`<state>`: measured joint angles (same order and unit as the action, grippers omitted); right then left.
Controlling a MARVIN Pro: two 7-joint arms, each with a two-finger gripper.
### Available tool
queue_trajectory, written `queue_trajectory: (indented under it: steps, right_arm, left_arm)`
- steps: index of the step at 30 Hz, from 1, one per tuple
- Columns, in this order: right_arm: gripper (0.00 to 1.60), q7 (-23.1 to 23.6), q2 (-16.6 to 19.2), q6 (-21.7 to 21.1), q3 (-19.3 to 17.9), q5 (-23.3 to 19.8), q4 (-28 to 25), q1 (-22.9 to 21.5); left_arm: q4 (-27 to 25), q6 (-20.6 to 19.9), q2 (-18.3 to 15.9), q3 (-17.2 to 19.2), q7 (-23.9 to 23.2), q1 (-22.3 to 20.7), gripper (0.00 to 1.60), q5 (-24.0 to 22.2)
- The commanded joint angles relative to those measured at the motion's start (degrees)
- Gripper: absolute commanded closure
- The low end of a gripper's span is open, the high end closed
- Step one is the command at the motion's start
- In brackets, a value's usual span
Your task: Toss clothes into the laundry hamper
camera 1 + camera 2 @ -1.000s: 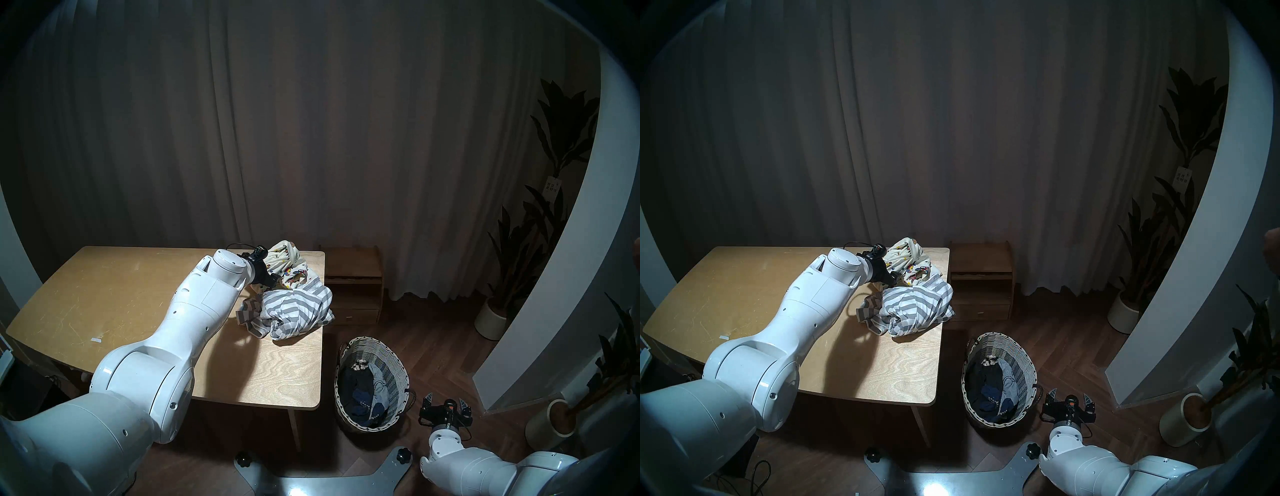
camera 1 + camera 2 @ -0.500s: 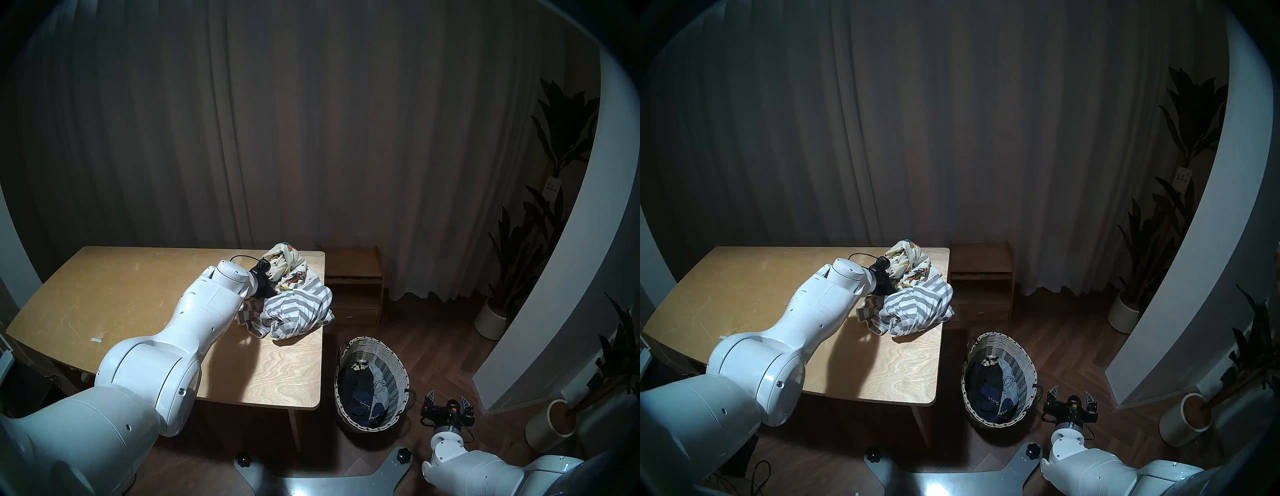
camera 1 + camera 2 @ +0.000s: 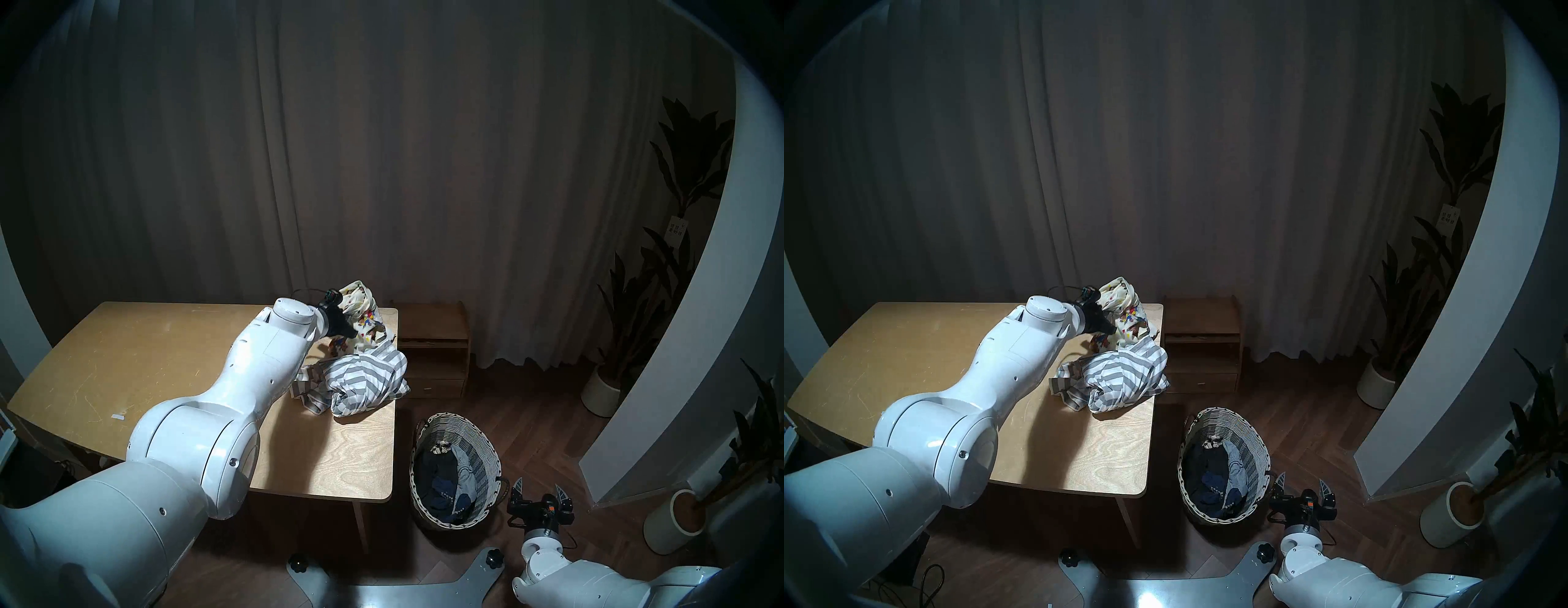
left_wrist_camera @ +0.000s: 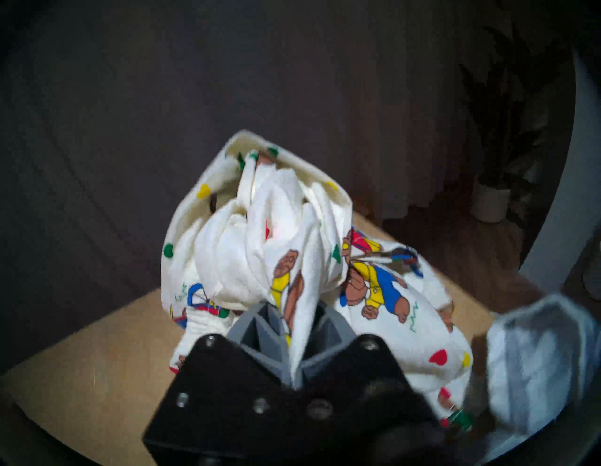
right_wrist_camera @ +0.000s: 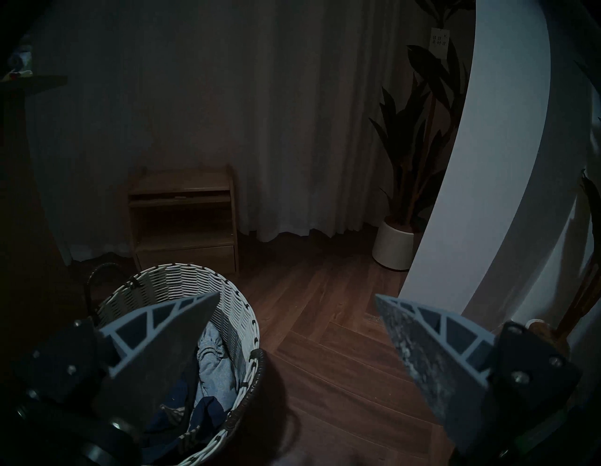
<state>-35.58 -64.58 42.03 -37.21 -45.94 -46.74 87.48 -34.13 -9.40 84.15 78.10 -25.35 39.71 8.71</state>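
My left gripper is shut on the cream bear-print garment. It holds the bunched cloth at the far right corner of the wooden table. The grey-and-white striped garment lies crumpled on the table just in front of it. On the floor right of the table stands the woven laundry hamper, with dark navy and grey clothes inside. Right of the hamper's rim, my right gripper is open and holds nothing.
A low wooden shelf unit stands against the curtain behind the table's right end. Potted plants in white pots and a curved white wall bound the right side. My base plate lies on the wood floor.
My left gripper went down into the bear-print garment, shut on it and began to rise, pulling the cloth up. The right gripper drifted slightly left, towards the hamper.
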Motion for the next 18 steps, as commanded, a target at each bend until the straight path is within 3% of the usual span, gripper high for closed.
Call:
queue_trajectory:
  steps: [1, 14, 18]
  right_arm:
    - [0.0, 0.0, 0.79, 1.32, 0.52, 0.95, -3.4, 1.13]
    - [0.0, -0.95, 2.73, 2.03, 2.19, 2.33, -7.64, 2.67]
    - [0.0, -1.37, 3.73, 2.25, 2.4, 2.71, -9.21, 3.19]
  left_arm:
    - [-6.45, 4.19, 3.73, 2.77, -0.92, -6.28, 1.6, -3.53]
    - [-15.93, 9.61, 11.68, 5.93, -6.17, -11.33, 1.6, -11.73]
    - [-17.61, 9.9, 13.43, 6.22, -8.11, -9.67, 1.6, -13.88]
